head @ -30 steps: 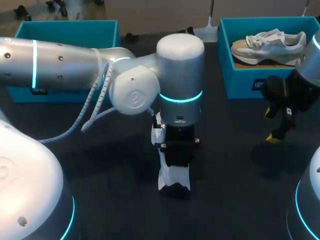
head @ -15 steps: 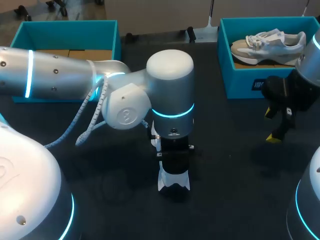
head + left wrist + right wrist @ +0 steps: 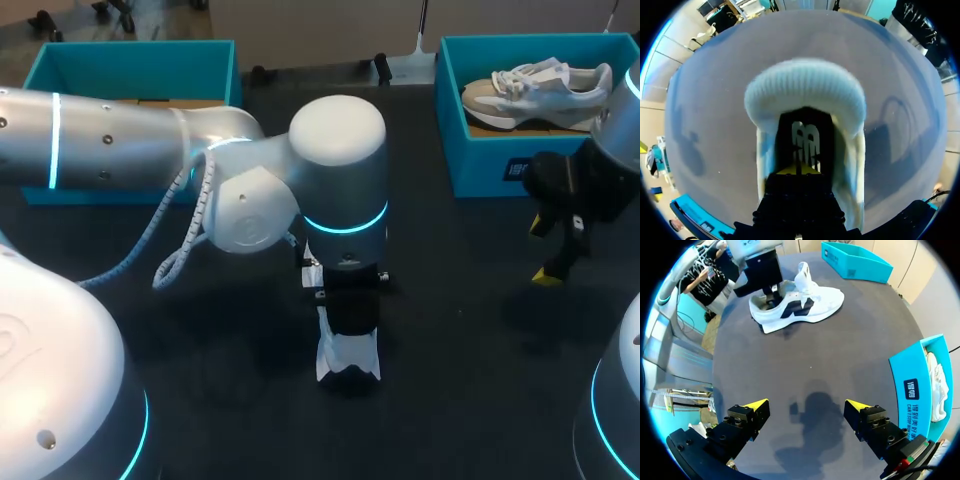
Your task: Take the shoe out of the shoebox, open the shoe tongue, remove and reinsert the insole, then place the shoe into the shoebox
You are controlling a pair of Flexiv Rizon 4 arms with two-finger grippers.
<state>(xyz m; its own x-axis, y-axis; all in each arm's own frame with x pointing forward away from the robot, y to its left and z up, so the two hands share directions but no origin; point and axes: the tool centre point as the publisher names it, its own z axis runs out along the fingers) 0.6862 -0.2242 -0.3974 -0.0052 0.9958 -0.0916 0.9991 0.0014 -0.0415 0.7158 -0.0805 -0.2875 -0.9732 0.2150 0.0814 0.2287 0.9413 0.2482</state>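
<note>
My left claw [image 3: 797, 169] sits in the heel opening of the shoe [image 3: 348, 358] on the surface [image 3: 470, 340], toe pointing straight ahead of it. Can't tell if it's gripping. Right claw [image 3: 806, 405] is wide open, empty and well off.

We count two shoes, a white sneaker [image 3: 350, 358] on the table [image 3: 460, 330] and a beige sneaker [image 3: 540, 85] in a box; two teal boxes, the left shoebox [image 3: 130, 65] and the right shoebox [image 3: 480, 160]; two arms, the left arm [image 3: 120, 140] and the right arm [image 3: 625, 130]; two grippers, the left gripper [image 3: 797, 170] and the right gripper [image 3: 807, 412]; one table.
</note>
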